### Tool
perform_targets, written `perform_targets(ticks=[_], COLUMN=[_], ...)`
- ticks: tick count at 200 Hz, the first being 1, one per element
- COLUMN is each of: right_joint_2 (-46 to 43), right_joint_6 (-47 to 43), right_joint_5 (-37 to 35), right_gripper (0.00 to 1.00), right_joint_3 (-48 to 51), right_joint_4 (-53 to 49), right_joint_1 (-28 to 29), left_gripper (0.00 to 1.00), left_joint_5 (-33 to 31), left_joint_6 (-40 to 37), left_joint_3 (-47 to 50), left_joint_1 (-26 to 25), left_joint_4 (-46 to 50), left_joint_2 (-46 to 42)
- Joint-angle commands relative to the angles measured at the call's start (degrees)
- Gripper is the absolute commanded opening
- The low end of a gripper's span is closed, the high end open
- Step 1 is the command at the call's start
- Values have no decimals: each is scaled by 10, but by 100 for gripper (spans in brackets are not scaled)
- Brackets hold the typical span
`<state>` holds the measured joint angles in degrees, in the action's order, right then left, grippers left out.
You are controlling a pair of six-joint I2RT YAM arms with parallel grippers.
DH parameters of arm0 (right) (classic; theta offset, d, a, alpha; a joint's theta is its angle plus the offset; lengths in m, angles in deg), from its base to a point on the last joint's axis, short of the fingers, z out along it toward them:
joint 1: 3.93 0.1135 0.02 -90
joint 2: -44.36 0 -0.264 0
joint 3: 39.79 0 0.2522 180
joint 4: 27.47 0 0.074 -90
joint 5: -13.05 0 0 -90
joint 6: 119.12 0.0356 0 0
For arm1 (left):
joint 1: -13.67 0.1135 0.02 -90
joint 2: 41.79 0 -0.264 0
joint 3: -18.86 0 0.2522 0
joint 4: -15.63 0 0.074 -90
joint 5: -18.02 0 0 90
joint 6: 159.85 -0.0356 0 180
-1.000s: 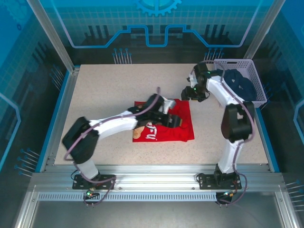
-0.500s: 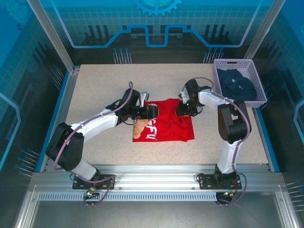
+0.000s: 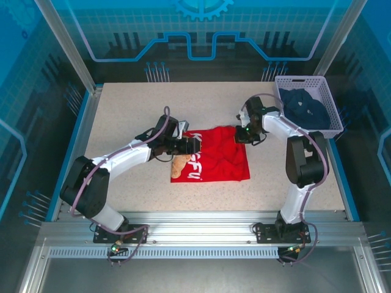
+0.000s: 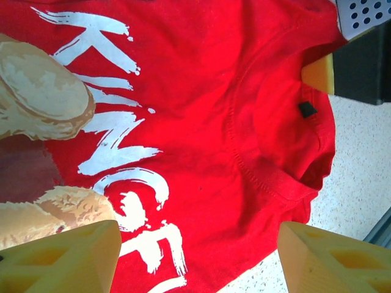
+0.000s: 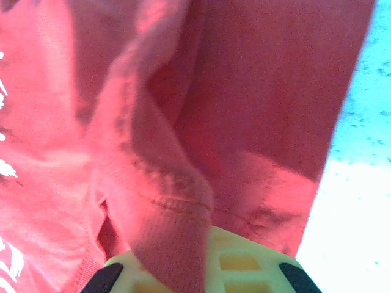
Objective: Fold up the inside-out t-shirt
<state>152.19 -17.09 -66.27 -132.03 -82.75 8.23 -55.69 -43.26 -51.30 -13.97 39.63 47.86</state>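
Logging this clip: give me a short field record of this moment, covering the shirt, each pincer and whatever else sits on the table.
t-shirt: red, spread on the table, bear print and white lettering face up
left pincer: open, over the shirt's left part by the print
right pincer: shut on a fold of cloth at the shirt's far right corner
basket: white, at the table's far right corner, holding a navy garment
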Motion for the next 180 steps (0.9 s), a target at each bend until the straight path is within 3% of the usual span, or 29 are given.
perform_targets(ticks=[1, 29, 57, 108, 157, 180], right_joint_2=[40, 83, 58, 20, 97, 150], right_joint_6=[-5, -3, -5, 7, 28, 28], right_joint_5=[-15, -57, -77, -15, -10, -54], right_gripper=[10, 25, 38, 39, 28, 24], right_joint_3=[-23, -55, -67, -58, -123, -162], right_joint_4=[-37, -55, -61, -8, 15, -21], right_joint_1=[-16, -25, -25, -25, -17, -21], left_gripper=[70, 70, 71, 71, 71, 71], left_joint_5=[-2, -3, -4, -7, 33, 41], left_joint_6=[-21, -28, -31, -32, -32, -32], left_joint_3=[6, -2, -5, -3, -6, -16], left_joint_1=[2, 2, 2, 2, -1, -15], left_joint_4=[11, 18, 18, 19, -6, -8], left_joint_2=[2, 11, 11, 7, 33, 68])
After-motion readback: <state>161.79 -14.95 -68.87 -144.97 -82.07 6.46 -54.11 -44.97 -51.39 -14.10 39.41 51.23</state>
